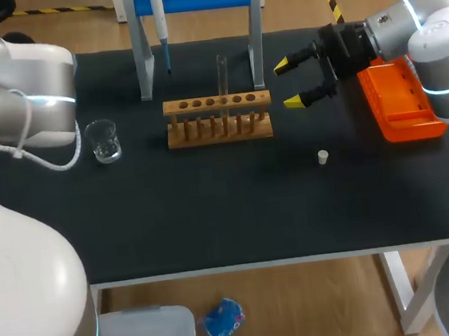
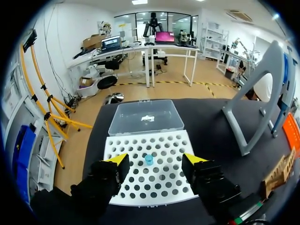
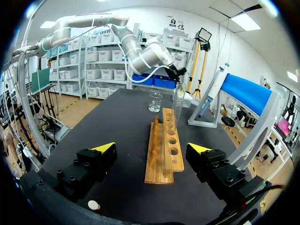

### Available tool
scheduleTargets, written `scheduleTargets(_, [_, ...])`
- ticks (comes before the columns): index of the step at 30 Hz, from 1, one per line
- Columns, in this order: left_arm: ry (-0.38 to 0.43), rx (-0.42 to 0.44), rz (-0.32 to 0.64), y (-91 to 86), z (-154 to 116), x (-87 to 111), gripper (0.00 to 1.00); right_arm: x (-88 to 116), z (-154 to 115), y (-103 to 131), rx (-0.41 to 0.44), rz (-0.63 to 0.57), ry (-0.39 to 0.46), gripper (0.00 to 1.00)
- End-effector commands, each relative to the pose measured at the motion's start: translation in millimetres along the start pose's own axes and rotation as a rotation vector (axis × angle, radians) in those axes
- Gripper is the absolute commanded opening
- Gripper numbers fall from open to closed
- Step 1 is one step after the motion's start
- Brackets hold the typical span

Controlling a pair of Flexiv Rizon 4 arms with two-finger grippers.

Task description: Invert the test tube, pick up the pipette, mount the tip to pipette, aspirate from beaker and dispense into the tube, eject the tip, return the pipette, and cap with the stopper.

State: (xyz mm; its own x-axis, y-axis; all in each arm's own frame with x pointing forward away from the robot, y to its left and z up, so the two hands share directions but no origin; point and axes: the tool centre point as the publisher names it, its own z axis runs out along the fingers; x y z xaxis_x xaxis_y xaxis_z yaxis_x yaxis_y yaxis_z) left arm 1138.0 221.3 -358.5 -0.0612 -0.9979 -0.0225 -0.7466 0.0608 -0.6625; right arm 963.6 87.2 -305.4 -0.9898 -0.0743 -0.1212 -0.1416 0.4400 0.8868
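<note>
The small white stopper (image 1: 323,156) lies at the near right of the table, alone. Farther back, the test tube (image 1: 222,76) stands upright in the wooden rack (image 1: 218,119). The right gripper (image 1: 286,84) hovers just right of the rack, its jaws apart and empty. The left gripper (image 2: 155,160), jaws apart too, hangs over a white tip tray (image 2: 161,188) holding one blue tip (image 2: 148,159). The pipette (image 1: 159,22) hangs on the far stand (image 1: 255,28), and the beaker (image 1: 103,140) sits left of the rack.

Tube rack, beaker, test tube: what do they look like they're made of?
Tube rack: wood, matte light brown, grain visible in the right wrist view. Beaker: clear and glossy with glints; glass or clear plastic, can't tell which. Test tube: likewise transparent, probably glass.
</note>
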Motion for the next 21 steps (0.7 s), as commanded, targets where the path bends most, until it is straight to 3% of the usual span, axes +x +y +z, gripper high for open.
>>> scheduleTargets(1, [-0.005,-0.001,0.006,-0.9,3.4,0.9,0.67,0.4,-0.4,0.6,0.003,0.0,0.0,1.0])
scheduleTargets(2, [-0.006,-0.001,0.007,-1.2,3.5,1.1,0.69,0.4,-0.4,0.6,0.003,0.0,0.0,1.0])
scheduleTargets(6, [-0.006,0.001,0.007,-2.3,4.4,1.8,0.58,0.4,-0.4,0.6,0.003,0.0,0.0,1.0])
scheduleTargets(21, [-0.015,0.0,-0.002,-5.3,10.0,-2.8,0.56,0.4,-0.4,0.6,0.003,0.0,0.0,1.0])
